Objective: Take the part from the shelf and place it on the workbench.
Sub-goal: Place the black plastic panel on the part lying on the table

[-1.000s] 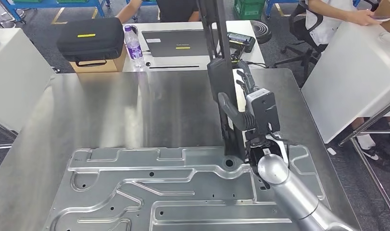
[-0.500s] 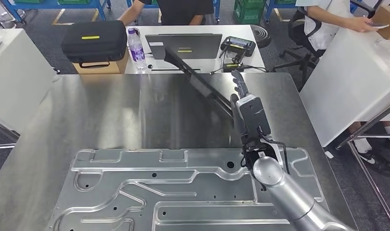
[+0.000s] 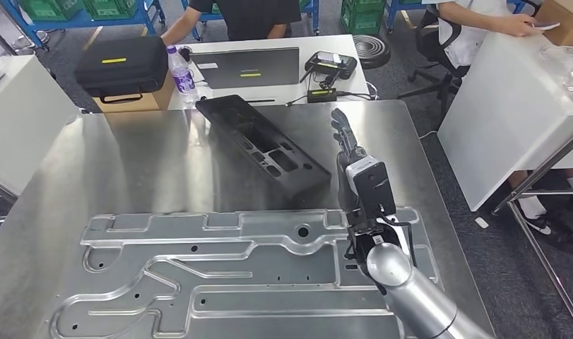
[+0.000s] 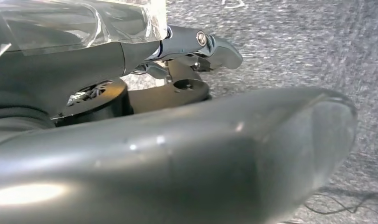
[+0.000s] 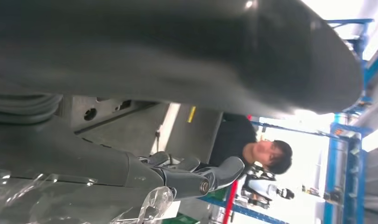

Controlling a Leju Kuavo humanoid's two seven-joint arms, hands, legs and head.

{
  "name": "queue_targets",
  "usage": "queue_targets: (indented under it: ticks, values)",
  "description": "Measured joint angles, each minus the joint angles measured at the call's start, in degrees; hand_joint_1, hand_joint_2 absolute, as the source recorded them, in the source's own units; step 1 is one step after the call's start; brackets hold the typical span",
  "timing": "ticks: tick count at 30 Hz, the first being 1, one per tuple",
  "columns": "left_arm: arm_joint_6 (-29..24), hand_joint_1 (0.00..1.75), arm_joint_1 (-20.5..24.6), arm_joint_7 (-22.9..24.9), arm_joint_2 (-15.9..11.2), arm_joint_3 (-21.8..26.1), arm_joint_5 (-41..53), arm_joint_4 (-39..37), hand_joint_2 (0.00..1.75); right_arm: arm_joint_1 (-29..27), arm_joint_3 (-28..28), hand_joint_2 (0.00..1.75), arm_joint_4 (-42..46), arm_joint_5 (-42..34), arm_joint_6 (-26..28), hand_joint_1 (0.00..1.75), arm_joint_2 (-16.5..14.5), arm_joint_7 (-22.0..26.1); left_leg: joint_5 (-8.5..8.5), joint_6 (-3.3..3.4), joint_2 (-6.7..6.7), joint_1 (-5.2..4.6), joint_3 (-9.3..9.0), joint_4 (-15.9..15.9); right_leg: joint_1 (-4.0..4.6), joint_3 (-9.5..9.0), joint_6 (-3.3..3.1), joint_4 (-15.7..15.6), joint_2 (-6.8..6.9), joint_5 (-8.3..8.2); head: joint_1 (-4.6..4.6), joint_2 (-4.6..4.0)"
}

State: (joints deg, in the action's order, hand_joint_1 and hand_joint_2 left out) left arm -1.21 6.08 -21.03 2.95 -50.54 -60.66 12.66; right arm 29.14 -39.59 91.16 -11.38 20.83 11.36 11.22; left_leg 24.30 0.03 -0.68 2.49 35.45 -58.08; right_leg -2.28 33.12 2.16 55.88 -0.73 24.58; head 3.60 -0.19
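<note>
The part [image 3: 262,145], a long black plastic moulding with recesses, lies flat on the steel workbench [image 3: 149,169], slanting from the far middle toward the near right. My right hand [image 3: 354,159] hovers just right of the part's near end, fingers stretched out and apart, holding nothing. A small gap separates the hand from the part. In the right wrist view the right hand's fingers [image 5: 196,175] are extended with nothing between them. My left hand [image 4: 145,56] hangs over grey carpet with its fingers straight and nothing in it.
A large machined aluminium plate [image 3: 220,275] covers the near half of the workbench. Behind the bench, a desk holds a black case [image 3: 121,65], a bottle [image 3: 179,70] and a laptop [image 3: 244,67]. One person sits behind the desk and another at the far right. A white table [image 3: 502,120] stands right.
The part stood upright beside my right hand, then tipped over to the left and now lies flat on the bench. My right hand has stayed open. The camera shifted slightly.
</note>
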Motion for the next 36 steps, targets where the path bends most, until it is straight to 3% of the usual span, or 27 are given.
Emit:
queue_targets:
  ticks: [2,4,5,6,8,9,10,12,14,15,17,18,19,20,21,22,23,25,26,28,29,30,31,33,34,35,36]
  values:
    - [0.04,0.0,-0.07,-0.04,0.0,0.26,-0.44,0.0,0.0,-0.88,-0.02,0.0,1.99,-0.02,0.02,0.0,-0.29,0.96,5.71,0.21,0.22,-0.37,2.8,-8.41,0.5,0.88,-0.76,0.01,0.21,-0.64,0.15,-0.01]
    - [0.06,0.0,-0.11,-0.07,0.0,0.48,-0.91,0.0,0.0,-2.3,-0.02,0.0,4.21,-0.15,0.15,0.0,-0.55,2.25,8.82,0.91,0.26,-1.04,3.63,-13.97,1.32,1.78,-1.24,0.03,0.37,-1.32,0.18,-0.01]
    - [0.07,0.0,-0.12,-0.1,0.0,0.56,-1.15,0.0,0.0,-3.01,-0.02,0.0,5.32,-0.3,0.29,0.0,-0.66,2.94,8.78,1.58,0.26,-1.48,2.37,-13.37,1.77,2.22,-1.42,0.03,0.4,-1.68,0.18,-0.01]
    - [0.05,0.0,-0.11,-0.15,0.0,0.63,-1.33,0.0,0.0,-3.62,-0.02,0.0,6.51,-0.43,0.47,0.0,-0.77,3.63,7.88,2.48,0.26,-2.04,-0.07,-10.36,2.21,2.61,-1.58,0.02,0.39,-2.06,0.18,-0.01]
    - [-0.16,0.0,0.03,-0.31,-0.06,0.75,-1.68,-0.01,0.0,-4.64,0.0,0.0,9.06,-0.63,0.86,0.0,-0.91,4.9,5.66,4.69,0.33,-3.4,-6.21,-1.34,2.71,3.15,-1.74,-0.02,0.42,-2.82,0.13,0.0]
    - [-0.38,0.0,0.12,-0.46,-0.09,0.81,-1.9,-0.02,0.0,-5.16,0.05,0.0,10.26,-0.66,1.06,0.0,-0.96,5.45,4.87,5.52,0.38,-3.95,-8.18,1.91,2.72,3.29,-1.63,-0.1,0.53,-3.18,0.07,0.0]
    - [-0.64,0.0,0.19,-0.67,-0.11,0.89,-2.15,-0.02,0.0,-5.76,0.11,0.0,11.31,-0.67,1.24,0.0,-1.0,5.92,4.42,6.05,0.43,-4.38,-9.15,3.72,2.59,3.37,-1.4,-0.18,0.65,-3.53,0.05,0.01]
    - [-1.02,0.0,0.19,-1.09,-0.02,1.08,-2.47,-0.02,0.0,-7.09,0.21,0.0,13.14,-0.64,1.54,0.0,-1.03,6.64,3.37,6.23,0.46,-4.65,-8.89,4.5,2.44,3.39,-0.7,-0.68,0.83,-4.42,0.08,0.0]
    - [-1.24,0.0,0.11,-1.27,0.14,1.28,-2.73,-0.02,0.0,-8.24,0.29,0.0,14.88,-0.53,1.79,0.0,-1.0,7.11,1.61,5.71,0.63,-4.3,-8.57,5.61,2.63,3.93,-0.1,-0.02,0.7,-3.41,0.11,-0.01]
    - [-1.31,0.0,0.06,-1.3,0.19,1.4,-2.88,-0.02,0.0,-8.67,0.35,0.0,15.57,-0.37,1.95,0.0,-0.96,7.3,0.71,5.41,0.72,-4.04,-8.19,6.14,2.71,4.53,0.2,1.58,0.6,-1.39,0.07,-0.01]
    - [-1.37,0.0,0.05,-1.38,0.31,1.67,-3.22,-0.02,0.0,-9.63,0.45,0.0,16.74,0.4,2.58,0.0,-0.89,7.55,-0.6,5.06,0.86,-3.79,-6.97,6.39,2.53,6.13,0.74,7.97,0.5,4.61,-0.06,-0.01]
    - [-1.37,0.0,0.04,-1.46,0.38,1.78,-3.36,-0.02,0.0,-10.27,0.48,0.0,17.27,0.99,3.02,0.0,-0.86,7.69,-1.17,4.97,0.92,-3.76,-6.2,6.32,2.37,6.77,0.98,11.69,0.51,6.74,-0.09,-0.01]
    - [-1.37,0.0,0.02,-1.59,0.45,1.88,-3.54,-0.02,0.0,-10.96,0.49,0.0,17.83,1.59,3.46,0.0,-0.85,7.83,-1.73,4.85,0.98,-3.72,-5.38,6.21,2.24,6.89,1.19,14.53,0.51,7.46,-0.12,-0.01]
    - [-1.38,0.0,-0.01,-1.74,0.48,1.98,-3.73,-0.02,0.0,-11.61,0.49,0.0,18.36,2.08,3.86,0.0,-0.84,8.0,-2.26,4.75,1.06,-3.66,-4.53,6.03,2.11,6.22,1.38,15.68,0.52,6.78,-0.14,-0.01]
    - [-1.41,0.0,-0.04,-1.89,0.48,2.07,-3.92,-0.02,0.0,-12.14,0.49,0.0,18.85,2.4,4.16,0.0,-0.84,8.16,-2.74,4.58,1.13,-3.56,-3.65,5.75,1.96,4.51,1.55,14.69,0.53,5.16,-0.17,-0.01]
    - [-1.45,0.0,-0.06,-2.01,0.48,2.13,-4.12,-0.02,0.0,-12.54,0.49,0.0,19.3,2.63,4.45,0.0,-0.83,8.39,-3.14,4.37,1.18,-3.46,-2.82,5.36,1.78,1.74,1.73,11.56,0.55,3.5,-0.21,-0.01]
    - [-1.51,0.0,-0.07,-2.11,0.48,2.17,-4.3,-0.02,0.0,-12.83,0.5,0.0,19.75,2.77,4.74,0.0,-0.83,8.65,-3.44,4.12,1.19,-3.42,-2.08,4.9,1.7,-1.5,1.91,7.19,0.56,3.03,-0.29,0.0]
    - [-1.62,0.0,-0.05,-2.25,0.52,2.21,-4.49,-0.02,0.0,-13.47,0.55,0.0,20.6,2.99,5.3,0.0,-0.85,9.22,-3.94,3.57,1.17,-3.41,-1.26,4.11,1.82,-6.36,1.39,-0.12,0.5,3.81,-0.5,0.01]
    - [-1.66,0.0,-0.05,-2.3,0.54,2.24,-4.55,-0.02,0.0,-13.81,0.6,0.0,20.96,3.03,5.51,0.0,-0.86,9.45,-4.27,3.29,1.16,-3.39,-1.07,3.93,2.01,-7.17,0.91,-1.68,0.45,4.47,-0.56,0.02]
    - [-1.76,0.0,-0.1,-2.32,0.56,2.39,-4.73,-0.03,0.0,-14.56,0.7,0.0,21.54,3.04,5.81,0.0,-0.87,9.85,-5.01,2.71,1.07,-3.37,-0.7,3.84,2.1,-6.65,-0.33,-2.0,0.47,3.89,-0.61,0.02]
    - [-1.81,0.0,-0.15,-2.33,0.55,2.51,-4.9,-0.03,0.0,-14.94,0.77,0.0,21.8,2.97,5.9,0.0,-0.87,10.05,-4.37,2.35,1.01,-3.32,-0.17,3.23,2.01,-6.12,-0.89,-2.01,0.49,3.41,-0.62,0.02]
    - [-1.89,0.0,-0.21,-2.36,0.54,2.65,-5.13,-0.04,0.0,-15.44,0.89,0.0,22.12,2.76,5.96,0.0,-0.87,10.35,-2.63,1.97,0.96,-3.25,0.61,1.66,1.85,-5.48,-1.42,-2.06,0.54,2.84,-0.59,0.02]
    - [-1.95,0.0,-0.26,-2.4,0.52,2.82,-5.35,-0.04,0.0,-16.03,1.02,0.0,22.52,2.38,5.98,0.0,-0.89,10.75,0.14,1.57,0.91,-3.07,1.64,-1.2,1.71,-4.78,-1.85,-2.09,0.59,2.22,-0.55,0.01]
    - [-1.89,0.0,-0.33,-2.45,0.5,3.12,-5.64,-0.04,0.0,-17.3,1.27,0.0,23.35,1.3,5.84,0.0,-0.91,11.7,5.96,0.85,0.92,-2.59,3.72,-9.4,1.68,-3.21,-2.19,-2.04,0.66,1.06,-0.49,0.01]
    - [-1.73,0.0,-0.35,-2.38,0.43,3.26,-5.77,-0.04,0.0,-17.84,1.33,0.0,23.69,0.86,5.72,0.0,-0.91,12.1,7.22,0.64,0.92,-2.4,4.13,-12.69,1.7,-2.41,-2.2,-2.02,0.68,0.48,-0.57,0.01]
    - [-1.51,0.0,-0.35,-2.29,0.35,3.37,-5.89,-0.04,0.0,-18.29,1.36,0.0,23.95,0.53,5.62,0.0,-0.91,12.38,7.08,0.57,0.92,-2.28,3.72,-14.15,1.7,-1.64,-2.13,-1.99,0.68,-0.07,-0.66,0.02]
    - [-1.28,0.0,-0.33,-2.19,0.25,3.46,-6.04,-0.04,0.0,-18.69,1.38,0.0,24.21,0.28,5.56,0.0,-0.91,12.59,5.87,0.64,0.91,-2.24,2.3,-13.36,1.72,-0.93,-2.02,-1.98,0.64,-0.59,-0.75,0.02]
